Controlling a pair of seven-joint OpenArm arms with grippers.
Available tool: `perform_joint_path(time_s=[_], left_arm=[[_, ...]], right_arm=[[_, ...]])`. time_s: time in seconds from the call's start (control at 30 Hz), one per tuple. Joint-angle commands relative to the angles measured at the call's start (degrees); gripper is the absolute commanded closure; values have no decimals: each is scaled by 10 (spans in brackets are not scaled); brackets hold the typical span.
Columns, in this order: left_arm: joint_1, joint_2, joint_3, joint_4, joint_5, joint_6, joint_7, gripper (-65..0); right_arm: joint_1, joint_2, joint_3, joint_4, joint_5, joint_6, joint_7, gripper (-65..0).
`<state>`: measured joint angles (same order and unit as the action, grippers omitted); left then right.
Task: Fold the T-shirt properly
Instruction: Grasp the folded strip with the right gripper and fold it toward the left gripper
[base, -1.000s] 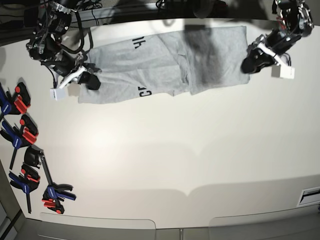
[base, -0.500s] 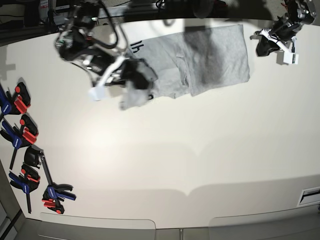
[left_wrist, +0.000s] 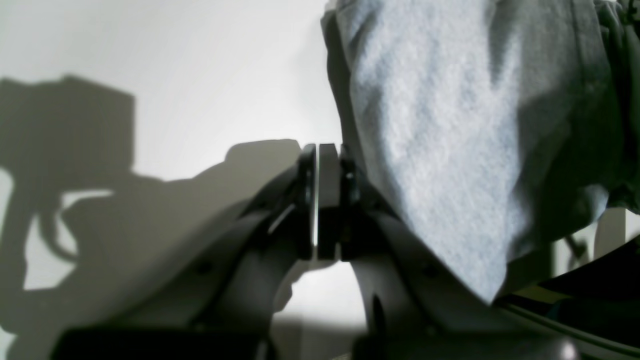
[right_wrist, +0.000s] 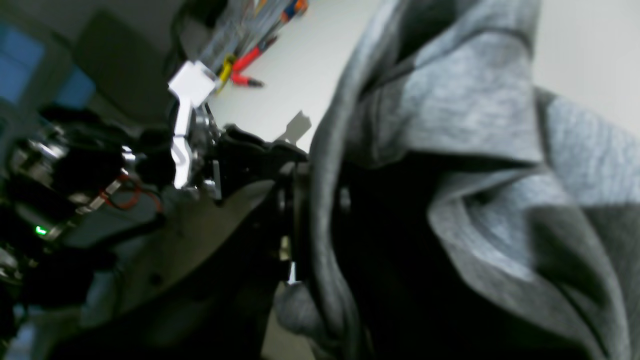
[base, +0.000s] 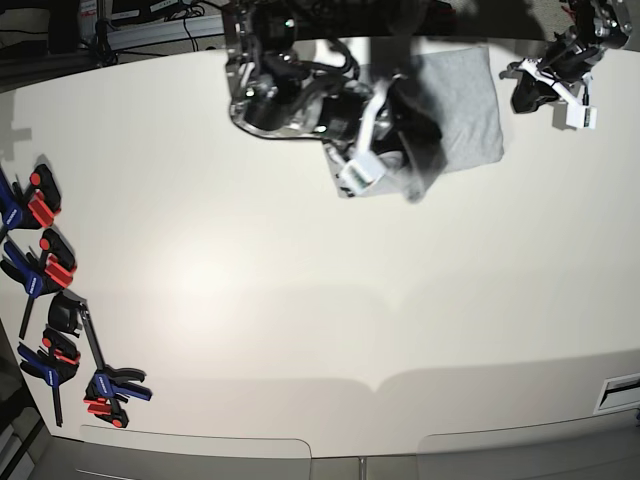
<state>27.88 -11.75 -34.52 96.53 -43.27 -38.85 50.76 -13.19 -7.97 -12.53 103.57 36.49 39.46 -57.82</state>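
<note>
The light grey T-shirt (base: 462, 95) lies bunched at the table's far right of centre. Part of it is lifted and hangs from my right gripper (base: 412, 140). In the right wrist view that gripper (right_wrist: 311, 200) is shut on a thick fold of the T-shirt (right_wrist: 465, 115). My left gripper (base: 522, 92) hovers just off the shirt's right edge, apart from it. In the left wrist view its pads (left_wrist: 327, 200) are pressed together with nothing between them, and the T-shirt (left_wrist: 440, 150) lies beside them on the right.
Several blue, red and black clamps (base: 45, 270) lie along the white table's (base: 300, 300) left edge. Cables and dark gear run along the far edge. A small vent (base: 620, 390) sits at the front right corner.
My right gripper has swept from the far left to the centre right, dragging the shirt's left end over the rest. My left gripper closed and drew back from the shirt's right edge.
</note>
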Motion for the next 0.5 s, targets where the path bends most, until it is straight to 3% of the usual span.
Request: perform_joint_path(time_s=[0.0,0.23,0.47], left_arm=[[-1,-5,-3,9,-11,-1,-14,0],[-1,-5,-3,9,-11,-1,-14,0],[-1,-5,-2,9,-11,-1,-13,0]], right_arm=[[5,-8,-16,11,2,5,25,0],[5,-10,-91,10,-77,-22,63,0],[5,-10,-104,9,-97,-25,80,0]])
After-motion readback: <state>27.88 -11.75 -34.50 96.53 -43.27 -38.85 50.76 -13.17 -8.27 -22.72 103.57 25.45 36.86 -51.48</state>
